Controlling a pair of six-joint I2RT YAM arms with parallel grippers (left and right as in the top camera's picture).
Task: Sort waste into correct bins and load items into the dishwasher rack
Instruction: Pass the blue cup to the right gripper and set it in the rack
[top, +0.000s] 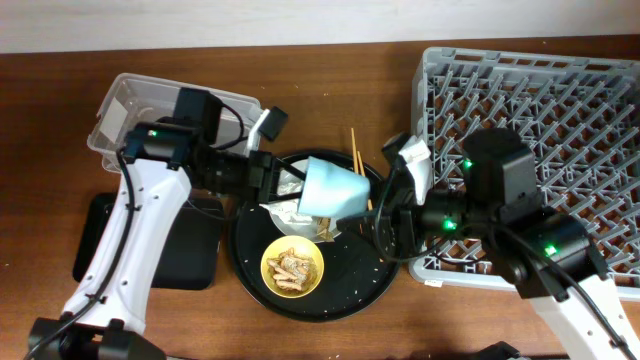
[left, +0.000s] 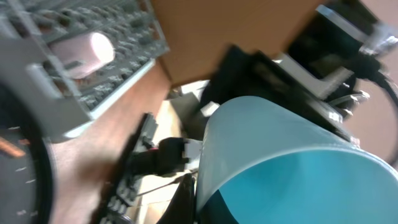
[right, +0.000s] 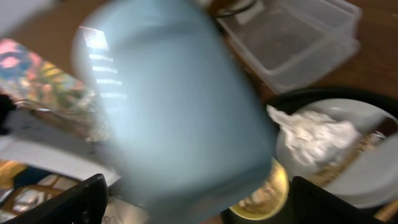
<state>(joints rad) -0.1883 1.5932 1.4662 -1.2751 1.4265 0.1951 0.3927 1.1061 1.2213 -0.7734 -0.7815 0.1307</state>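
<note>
Left gripper (top: 287, 178): its fingers reach to the wide, open end of the blue cup (top: 335, 190). In the left wrist view the cup's rim (left: 280, 162) sits hard against the camera's lower edge. The fingers are shut and may be pinching the cup's thin rim.
Right gripper (top: 380, 215): spread wide. In the right wrist view its dark fingers (right: 93, 199) sit at the two bottom corners, with the narrow end of the cup (right: 174, 106) between and just ahead of them. The view is blurred and shows no contact.
Blue cup: tipped on its side between the two sets of fingertips, with its mouth toward the left fingers and its base toward the right ones.
Plate (top: 288, 163): under the cup and below the left fingers, with the crumpled tissue (right: 314, 134) on it.
Yellow bowl (top: 292, 268): near both sets of fingers, on the round black tray (top: 350, 285), and holding the food scraps (top: 292, 266).
Chopsticks (top: 357, 160): just beyond the cup, between the two grippers.
Dishwasher rack (top: 560, 90): behind the right fingers. In the left wrist view a pink cup (left: 84, 50) lies in it.
Clear tub (top: 130, 110): well behind the left fingers.
Black rectangular tray (top: 190, 255): behind the left fingers, beside the round tray.
</note>
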